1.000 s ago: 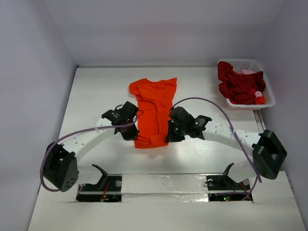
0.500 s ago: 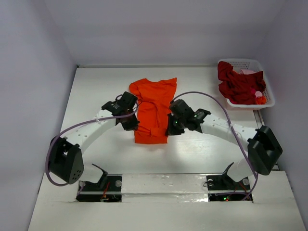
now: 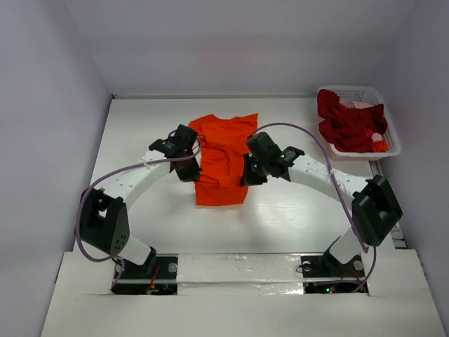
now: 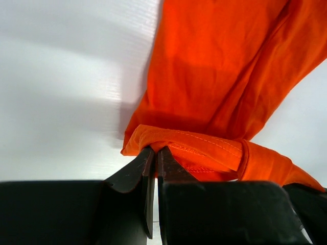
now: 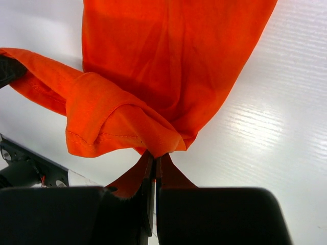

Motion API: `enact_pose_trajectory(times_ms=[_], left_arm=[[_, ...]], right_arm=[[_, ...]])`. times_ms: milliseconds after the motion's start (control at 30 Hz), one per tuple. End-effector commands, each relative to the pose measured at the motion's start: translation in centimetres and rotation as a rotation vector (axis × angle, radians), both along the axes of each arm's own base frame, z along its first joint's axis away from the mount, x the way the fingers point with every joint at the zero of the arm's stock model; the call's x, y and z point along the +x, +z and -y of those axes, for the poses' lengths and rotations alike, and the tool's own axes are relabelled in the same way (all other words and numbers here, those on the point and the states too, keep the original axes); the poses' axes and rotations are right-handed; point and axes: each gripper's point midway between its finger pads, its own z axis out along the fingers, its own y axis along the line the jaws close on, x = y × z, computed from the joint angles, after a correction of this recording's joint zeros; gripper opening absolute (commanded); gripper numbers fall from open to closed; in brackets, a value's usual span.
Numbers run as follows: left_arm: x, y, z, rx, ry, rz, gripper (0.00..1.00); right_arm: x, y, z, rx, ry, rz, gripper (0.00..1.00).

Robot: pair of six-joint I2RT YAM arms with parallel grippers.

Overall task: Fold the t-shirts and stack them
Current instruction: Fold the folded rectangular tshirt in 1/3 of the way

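My left hand (image 4: 155, 149) and right hand (image 5: 154, 155) each pinch tight the stitched hem of the soft, bright orange t-shirt (image 3: 223, 144), doubling its smooth cloth over itself.

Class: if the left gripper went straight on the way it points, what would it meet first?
The orange shirt: the left gripper is shut on its folded edge, and more of that shirt lies straight ahead, probably before any bare table.

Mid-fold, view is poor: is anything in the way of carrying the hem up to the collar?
Nothing visible. The left gripper and right gripper pinch the orange shirt by its hem; the cloth ahead lies bare; the basket sits off to the right.
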Motion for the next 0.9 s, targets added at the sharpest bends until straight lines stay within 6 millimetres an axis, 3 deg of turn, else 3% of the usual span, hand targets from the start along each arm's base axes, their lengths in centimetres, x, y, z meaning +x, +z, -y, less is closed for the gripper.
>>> enact_pose_trajectory(times_ms=[0,567,867], left_arm=[[2.0,2.1,-0.2,0.003,-0.008,0.067,0.00],[4.4,1.1,0.4,-0.007,-0.030,0.056,0.00],[6.6,0.5,1.2,-0.015,-0.045,0.063,0.00]], right_arm=[[1.0,1.4,-0.1,-0.003,0.018,0.029,0.00],[3.5,1.6,-0.1,0.002,0.011,0.040,0.00],[5.6,0.4,-0.1,0.003,0.003,0.021,0.00]])
